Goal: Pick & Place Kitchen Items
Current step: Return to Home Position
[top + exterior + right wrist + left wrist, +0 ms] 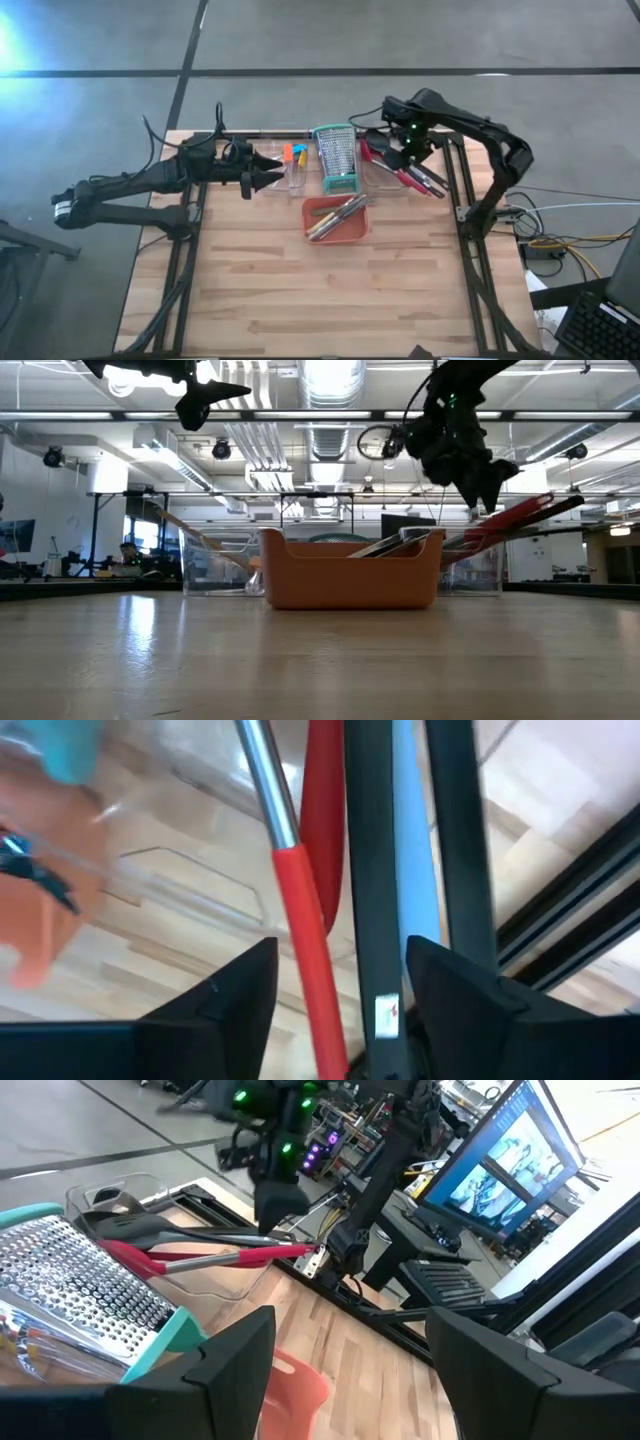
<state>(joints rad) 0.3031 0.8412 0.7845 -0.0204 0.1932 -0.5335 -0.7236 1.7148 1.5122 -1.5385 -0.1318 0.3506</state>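
Note:
Several long utensils, red (377,156) and black (425,180), lie slanting in a clear bin (383,186) at the far right, their handles sticking out over its rim (520,512). My right gripper (405,150) hangs open just above these handles. In the right wrist view its fingers (340,1010) stand on either side of a steel tool's red handle (300,910) and a black handle (365,870); I see no touch. My left gripper (275,171) is open and empty, raised near the left clear bin (292,180), which holds orange- and blue-handled tools (293,153).
A steel grater with teal rims (337,158) lies flat between the two bins. An orange tray (306,222) holding several utensils (338,215) sits just in front of it. Black frame rails (468,230) run along the table's sides. The near half of the wooden table is bare.

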